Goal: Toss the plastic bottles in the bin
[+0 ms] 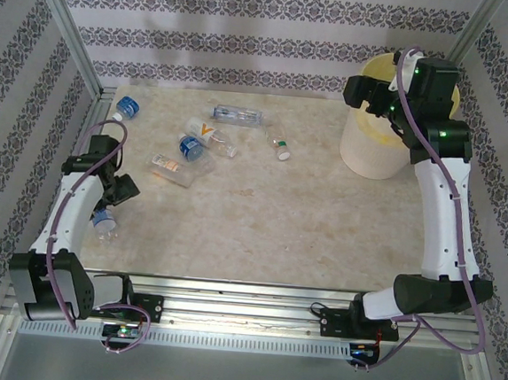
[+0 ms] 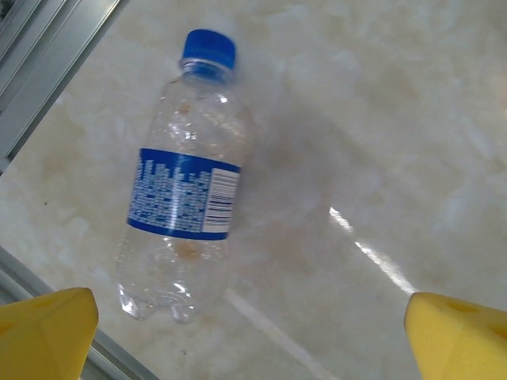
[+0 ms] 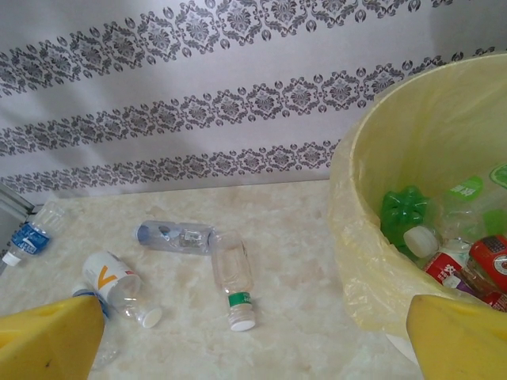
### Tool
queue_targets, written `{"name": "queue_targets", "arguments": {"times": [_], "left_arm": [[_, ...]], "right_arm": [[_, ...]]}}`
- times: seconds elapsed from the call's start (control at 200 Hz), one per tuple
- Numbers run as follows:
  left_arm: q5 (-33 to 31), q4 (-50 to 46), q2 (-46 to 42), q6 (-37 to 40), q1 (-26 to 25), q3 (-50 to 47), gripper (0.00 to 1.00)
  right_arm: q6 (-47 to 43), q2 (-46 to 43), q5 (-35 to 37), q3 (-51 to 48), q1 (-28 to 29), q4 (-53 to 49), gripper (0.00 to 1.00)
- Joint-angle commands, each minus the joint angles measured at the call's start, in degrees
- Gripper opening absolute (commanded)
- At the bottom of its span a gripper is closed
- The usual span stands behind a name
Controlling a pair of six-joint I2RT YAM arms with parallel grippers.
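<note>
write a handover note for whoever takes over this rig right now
Left gripper: open, empty, above a clear plastic bottle with blue cap and blue label lying by the table's left edge.
Right gripper: open, empty, at the rim of the large round pale-yellow plastic bin.
Done: several bottles lie in the bin, one green.
Remaining: about seven bottles on the table, the blue-capped one likely next.

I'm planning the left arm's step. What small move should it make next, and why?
Probably lower the left gripper onto the blue-capped bottle. Its jaws stand open and empty, and the bottle lies flat on the table in front of it, untouched, a little off toward one side.
</note>
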Motion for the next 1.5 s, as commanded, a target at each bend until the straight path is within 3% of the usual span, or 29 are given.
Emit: {"name": "queue_targets", "arguments": {"times": [0.0,0.5,0.874,1.324,1.494], "left_arm": [[1.6,0.66,0.3,3.36,3.05,-2.14,1.0],[8.16,8.99,7.67,9.28,12.7,-6.95,1.0],[11.33,13.67,13.48,10.8,14.92,-9.3,0.96],[20.01,18.1,14.96,13.24,14.83,-11.27,0.66],[23.27,20.36,10.31,14.96,11.15,-11.47,0.6]], "right_arm": [[-0.51,-2.07,-1.15,-0.66,0.63,0.37,0.98],[-1.39,-2.65,-2.9,-1.11,1.2,0.83,0.98],[-1.98,-2.76,-3.25,-1.03,1.24,0.85,0.98],[-1.73,-2.22,-2.5,-0.82,1.41,0.75,0.98],[-1.01,-1.64,-2.8,-0.43,1.55,0.92,0.98]]}}
